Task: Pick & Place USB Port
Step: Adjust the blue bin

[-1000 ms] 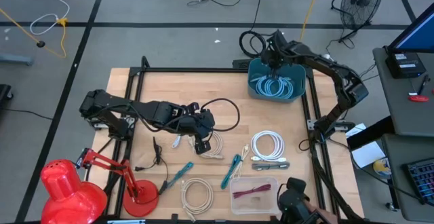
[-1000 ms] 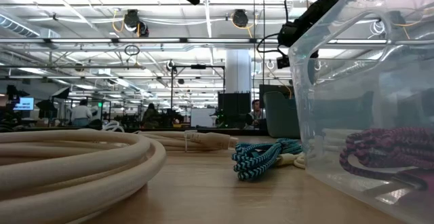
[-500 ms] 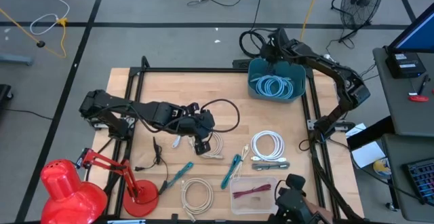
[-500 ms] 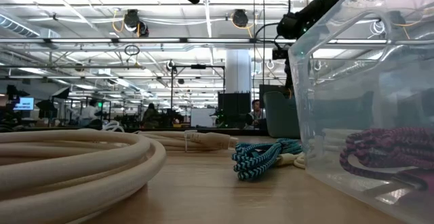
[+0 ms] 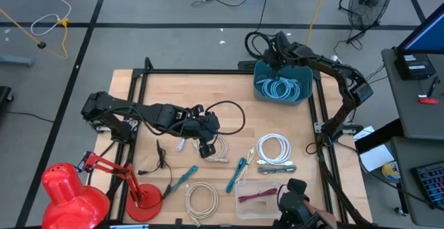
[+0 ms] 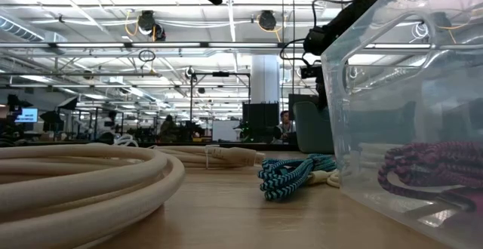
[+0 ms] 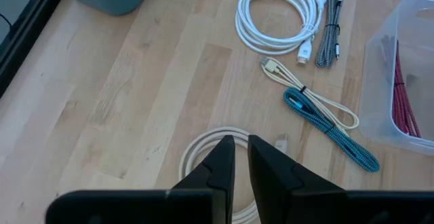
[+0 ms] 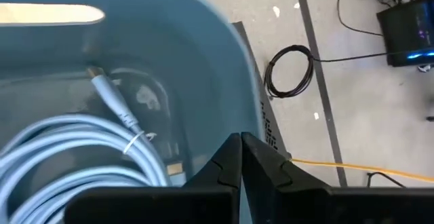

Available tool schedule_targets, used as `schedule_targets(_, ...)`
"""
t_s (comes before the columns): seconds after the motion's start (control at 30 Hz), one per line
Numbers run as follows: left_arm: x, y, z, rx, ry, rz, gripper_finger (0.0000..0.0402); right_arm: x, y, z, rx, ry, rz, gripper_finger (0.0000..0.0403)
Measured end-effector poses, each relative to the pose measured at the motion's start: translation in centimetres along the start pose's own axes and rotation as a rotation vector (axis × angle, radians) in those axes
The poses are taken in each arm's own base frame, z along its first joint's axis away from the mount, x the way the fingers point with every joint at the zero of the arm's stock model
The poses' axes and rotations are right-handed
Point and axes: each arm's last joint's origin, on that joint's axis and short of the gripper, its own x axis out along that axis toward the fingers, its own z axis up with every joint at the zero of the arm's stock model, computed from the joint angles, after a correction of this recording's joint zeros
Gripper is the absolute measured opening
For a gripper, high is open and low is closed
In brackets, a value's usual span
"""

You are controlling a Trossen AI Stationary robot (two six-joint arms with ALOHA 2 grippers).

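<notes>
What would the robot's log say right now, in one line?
right hand: shut, empty, over blue bin rim | light blue cable: in bin | left hand: above beige cable

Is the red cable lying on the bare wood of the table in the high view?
No, the red cable lies inside the clear plastic box near the table's front edge, not on the wood.
</notes>
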Motion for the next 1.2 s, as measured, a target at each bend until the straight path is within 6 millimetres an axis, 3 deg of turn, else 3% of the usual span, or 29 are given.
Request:
schedule_targets(0.17, 0.0, 0.0, 0.0, -0.002, 0.0, 0.0, 0.0046, -0.2, 0.2, 0.0, -0.013, 0.02, -0.011, 0.0)
schedule_targets(0.37, 0.1, 0.1, 0.1, -0.001, -0.007, 0.0, 0.0046, -1.5, -0.4, 0.9, 0.009, -0.097, -0.069, 0.0)
schedule_targets(0.77, 0.1, 0.3, 0.2, -0.018, -0.007, 0.004, 0.0046, 0.3, -1.7, -0.5, 0.019, -0.001, -0.101, 0.0)
schedule_targets(1.2, 0.1, 0.3, 0.2, -0.032, -0.008, 0.005, 0.0046, 1.7, -1.1, -0.9, 0.005, 0.062, -0.048, 0.0)
